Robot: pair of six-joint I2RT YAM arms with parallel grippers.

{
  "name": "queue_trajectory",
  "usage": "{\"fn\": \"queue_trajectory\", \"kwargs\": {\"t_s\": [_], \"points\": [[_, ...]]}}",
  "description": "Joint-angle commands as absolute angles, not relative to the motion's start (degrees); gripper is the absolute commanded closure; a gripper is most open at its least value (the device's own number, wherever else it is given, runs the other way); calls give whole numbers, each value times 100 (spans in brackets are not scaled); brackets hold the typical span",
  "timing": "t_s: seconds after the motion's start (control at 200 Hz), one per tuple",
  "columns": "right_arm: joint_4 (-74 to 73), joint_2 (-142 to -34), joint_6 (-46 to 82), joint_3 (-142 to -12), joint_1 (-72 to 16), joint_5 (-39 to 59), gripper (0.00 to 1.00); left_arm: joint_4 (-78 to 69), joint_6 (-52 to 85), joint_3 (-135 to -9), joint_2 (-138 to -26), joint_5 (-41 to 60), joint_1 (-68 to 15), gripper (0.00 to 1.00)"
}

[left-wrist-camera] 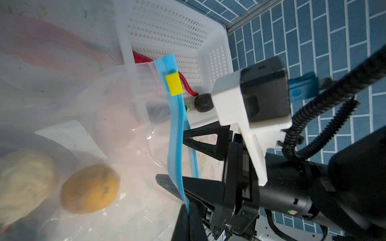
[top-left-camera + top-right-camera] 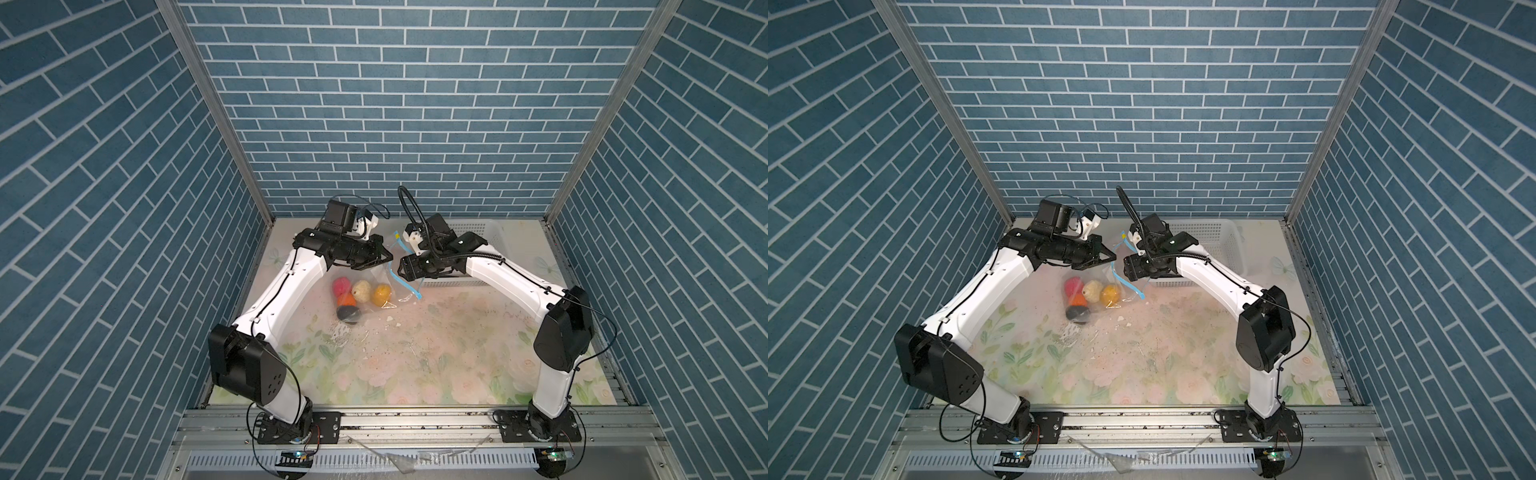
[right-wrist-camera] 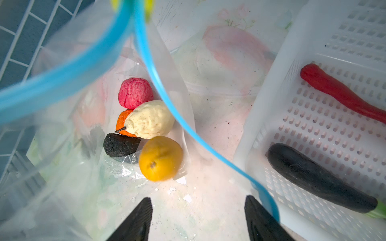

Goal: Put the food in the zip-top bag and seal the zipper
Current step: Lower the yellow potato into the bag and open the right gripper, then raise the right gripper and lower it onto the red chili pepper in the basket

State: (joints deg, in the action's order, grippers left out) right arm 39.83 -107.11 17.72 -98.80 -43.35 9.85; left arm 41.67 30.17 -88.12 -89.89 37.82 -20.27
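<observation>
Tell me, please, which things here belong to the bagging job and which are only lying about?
Job:
bag, zipper; inside it pink ball, cream lump, orange ball, yellow fruit, black lump; not yet bagged: chilli, aubergine, second black lump.

Lying about:
basket, crumbs on table.

The clear plastic zip-top bag is thin, crinkly and glossy, its light blue zipper strip smooth. The white perforated plastic basket looks semi-matt. The red chilli shines; the dark aubergine has a dull sheen. The pink bumpy ball, cream lump and black lump are rough and matt.
</observation>
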Motion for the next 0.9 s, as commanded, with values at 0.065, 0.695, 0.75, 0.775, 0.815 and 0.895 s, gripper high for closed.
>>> {"fn": "queue_trajectory", "kwargs": {"t_s": [0.065, 0.695, 0.75, 0.775, 0.815, 0.895], "points": [[4060, -10691, 1740, -9871, -4333, 1001, 28, 4106, 2957, -8731, -8841, 3823, -2045, 100], [4726, -9505, 1195, -9669, -3895, 349, 30, 3983, 2988, -8595, -8886, 3806, -2042, 100], [4797, -9450, 1049, -9621, -3683, 302, 31, 3968, 3003, -8587, -8877, 3814, -2032, 100], [4807, -9436, 996, -9595, -3574, 319, 32, 3964, 3014, -8581, -8872, 3821, -2045, 100], [4804, -9427, 925, -9552, -3358, 373, 33, 3953, 3015, -8578, -8886, 3836, -2045, 100], [4793, -9480, 834, -9527, -2918, 430, 35, 3936, 3029, -8591, -8895, 3883, -2038, 100]]}}
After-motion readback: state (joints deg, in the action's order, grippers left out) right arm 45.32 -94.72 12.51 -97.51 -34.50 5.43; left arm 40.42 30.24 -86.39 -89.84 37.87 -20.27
